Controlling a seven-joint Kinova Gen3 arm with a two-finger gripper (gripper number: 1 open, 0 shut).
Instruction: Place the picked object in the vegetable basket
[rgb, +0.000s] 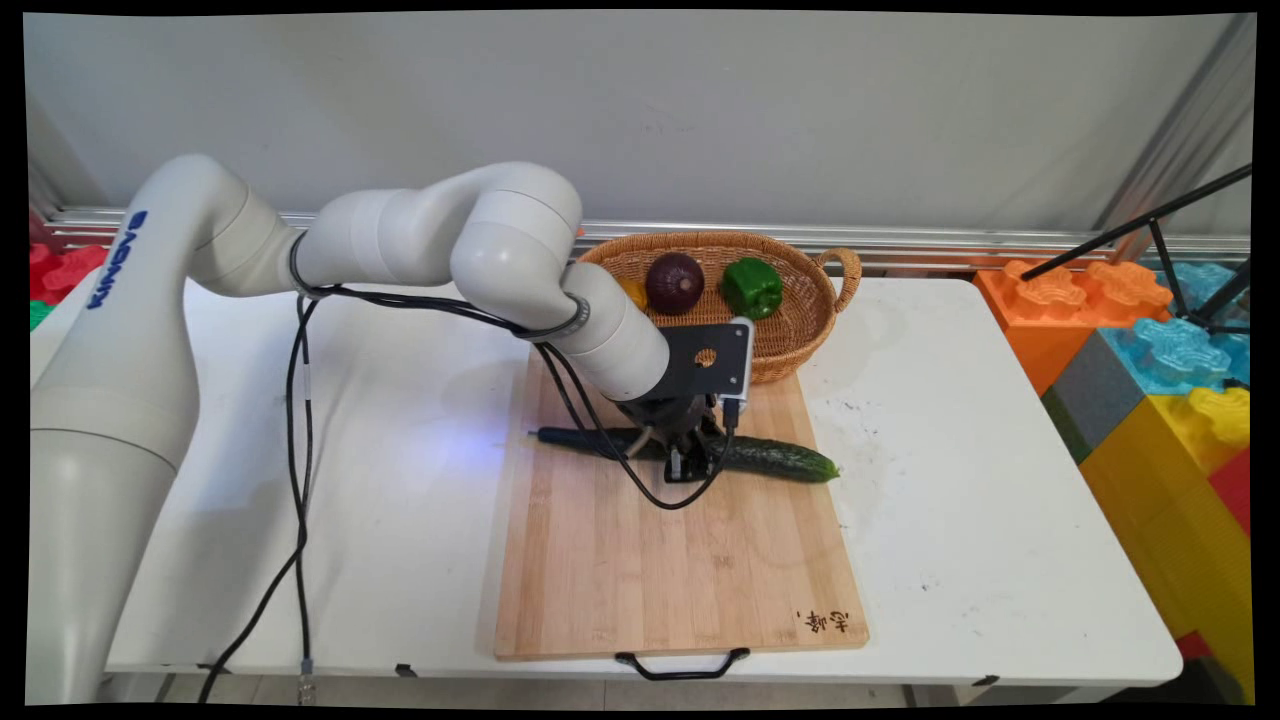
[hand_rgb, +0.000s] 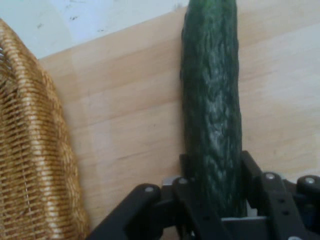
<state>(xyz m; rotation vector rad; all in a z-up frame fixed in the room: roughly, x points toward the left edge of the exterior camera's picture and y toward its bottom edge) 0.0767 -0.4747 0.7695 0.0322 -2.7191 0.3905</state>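
The arm (rgb: 420, 240) is white with rounded links, blue lettering, hanging black cables (rgb: 300, 480) and a black gripper (rgb: 690, 455).

Cucumber (rgb: 780, 458) middle hidden by hand (rgb: 690, 462); yellow item (rgb: 634, 291) mostly hidden.

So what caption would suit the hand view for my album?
Black two-finger gripper straddling a long dark green cucumber on a pale wooden cutting board, beside a woven wicker basket.

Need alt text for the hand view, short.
A dark green cucumber lies lengthwise on a wooden cutting board, with the gripper and its black fingers closed on either side of it. A wicker basket fills the left edge.
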